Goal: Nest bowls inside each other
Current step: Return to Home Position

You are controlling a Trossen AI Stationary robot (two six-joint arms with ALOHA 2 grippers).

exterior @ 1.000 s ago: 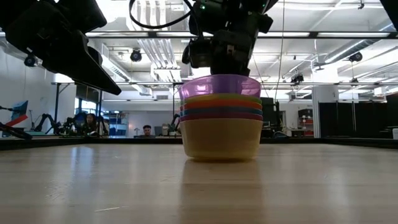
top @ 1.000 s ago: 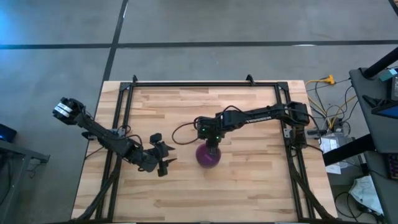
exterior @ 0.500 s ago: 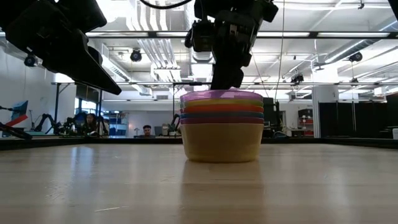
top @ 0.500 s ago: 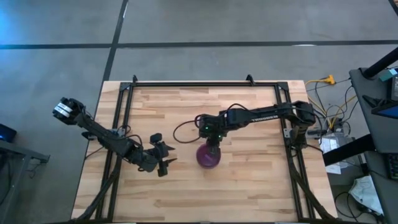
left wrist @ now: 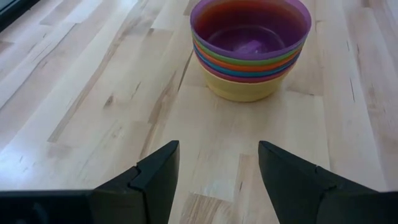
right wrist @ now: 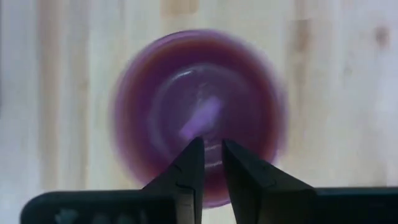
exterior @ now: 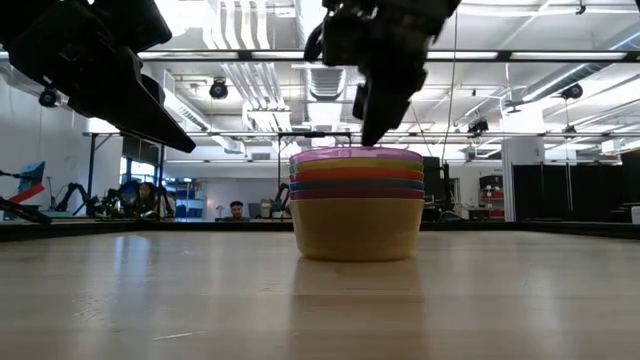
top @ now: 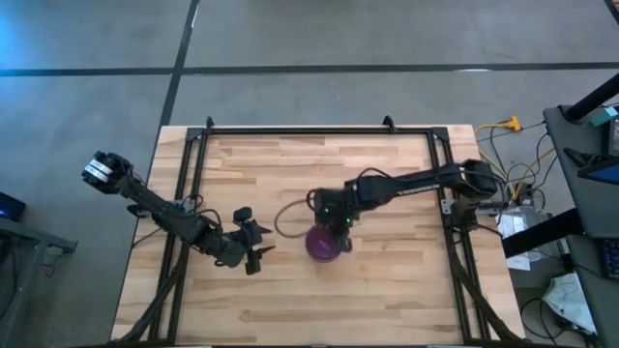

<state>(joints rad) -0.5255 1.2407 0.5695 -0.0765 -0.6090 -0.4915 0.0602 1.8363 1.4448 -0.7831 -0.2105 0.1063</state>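
Note:
Six bowls are nested in one stack (top: 324, 243) near the table's middle: purple on top, then green, red, cyan blue, magenta pink and yellow, and the yellow one stands on the wood (exterior: 355, 225). My right gripper (right wrist: 212, 149) hangs just above the purple bowl (right wrist: 199, 106), fingers pointing down, open by a narrow gap with nothing between them. In the low view its fingertips (exterior: 372, 135) end just over the purple rim (exterior: 355, 153). My left gripper (left wrist: 217, 168) waits half open to the stack's left (top: 253, 246), facing the stack (left wrist: 249, 46).
A dark metal frame (top: 319, 130) runs along the table's far edge and down both sides. A black cable (top: 285, 217) loops from the right arm beside the stack. Bare wood lies toward the near edge (top: 319, 300). Cables and equipment sit off the table's right side (top: 522, 193).
My right gripper lowered the purple bowl, which sat high above the other rims, until it sank level into the stack. The gripper then came off the rim, rising a little and shifting toward the table's right. The left arm kept still.

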